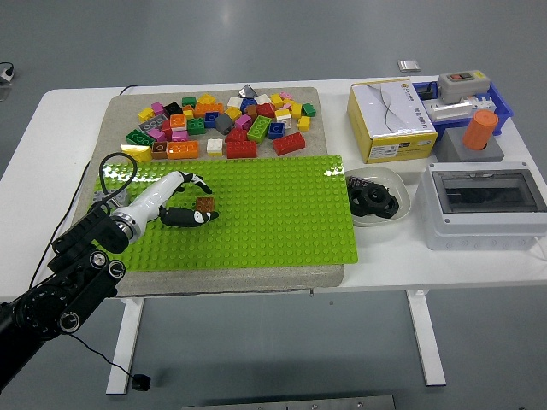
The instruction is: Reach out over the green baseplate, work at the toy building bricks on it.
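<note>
While the left hand reaches over the baseplate:
Left hand (pixel 184 201): fingers curled around brown brick (pixel 205 204)
Brick: on baseplate's (pixel 273 222) left part
Loose bricks (pixel 222 124): heaped beyond it

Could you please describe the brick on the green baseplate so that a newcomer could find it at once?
Start at the green baseplate in the middle of the white table. Near its left end, the left hand reaches in, fingers around a small brown brick. It is the only brick on the plate; the colourful pile lies behind, off the plate.
</note>
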You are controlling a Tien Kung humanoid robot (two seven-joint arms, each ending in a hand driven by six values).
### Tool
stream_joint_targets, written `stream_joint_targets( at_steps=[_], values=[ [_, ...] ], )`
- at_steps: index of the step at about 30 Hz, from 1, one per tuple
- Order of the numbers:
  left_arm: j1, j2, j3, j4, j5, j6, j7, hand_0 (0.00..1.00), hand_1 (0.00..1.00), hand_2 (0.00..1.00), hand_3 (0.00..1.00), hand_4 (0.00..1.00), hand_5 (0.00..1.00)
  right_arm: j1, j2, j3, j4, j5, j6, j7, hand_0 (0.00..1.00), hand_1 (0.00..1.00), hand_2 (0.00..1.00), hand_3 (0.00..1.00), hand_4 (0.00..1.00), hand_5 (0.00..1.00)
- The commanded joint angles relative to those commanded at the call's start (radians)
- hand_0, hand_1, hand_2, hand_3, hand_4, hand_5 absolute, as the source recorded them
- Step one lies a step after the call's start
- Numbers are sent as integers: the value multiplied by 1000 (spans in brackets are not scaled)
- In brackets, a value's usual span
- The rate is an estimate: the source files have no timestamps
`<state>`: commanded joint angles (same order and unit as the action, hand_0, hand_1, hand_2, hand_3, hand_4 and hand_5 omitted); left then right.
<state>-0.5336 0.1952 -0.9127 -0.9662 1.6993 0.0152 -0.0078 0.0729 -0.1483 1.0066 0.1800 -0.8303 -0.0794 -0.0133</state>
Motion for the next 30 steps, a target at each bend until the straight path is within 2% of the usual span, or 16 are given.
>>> stream_joint_targets(
  at_steps=[3,5,6,11,12,17,18,22,26,30],
  values=[
    [4,4,-13,-16,15,-2,1,842,936,900,688,892,325,0,0,3,0,-2,0,-1,684,565,717,708,748,813],
    [11,11,-31,-47,33,-8,8,842,936,900,688,892,325,-2,-1,6,0,-4,0,-1,684,565,717,708,748,813],
    [17,18,-46,-69,45,-12,14,851,938,900,632,904,352,-2,-2,9,0,-7,0,-2,685,561,717,706,748,812],
    [68,63,-115,-179,88,-36,49,851,938,900,632,904,352,-6,-3,20,0,-15,0,-4,685,561,717,706,748,812],
    [81,72,-125,-202,94,-39,56,941,945,912,591,935,536,-7,-3,22,0,-17,0,-4,685,560,715,705,749,809],
    [148,107,-143,-324,129,-42,88,941,945,912,591,935,536,-13,-2,34,0,-27,0,-7,685,560,715,705,749,809],
    [156,109,-140,-347,136,-39,90,966,957,918,582,934,621,-14,-2,36,0,-29,0,-8,685,559,713,705,751,810],
    [168,100,-124,-398,152,-26,88,966,957,918,582,934,621,-14,0,40,0,-36,0,-11,685,559,713,705,751,810],
    [170,92,-108,-404,154,-18,86,973,955,919,581,925,649,-14,2,41,0,-38,0,-13,684,559,713,705,750,812],
    [170,84,-95,-383,150,-10,80,973,954,919,580,921,655,-15,3,39,0,-35,-1,-13,685,558,713,706,750,812]
  ],
)
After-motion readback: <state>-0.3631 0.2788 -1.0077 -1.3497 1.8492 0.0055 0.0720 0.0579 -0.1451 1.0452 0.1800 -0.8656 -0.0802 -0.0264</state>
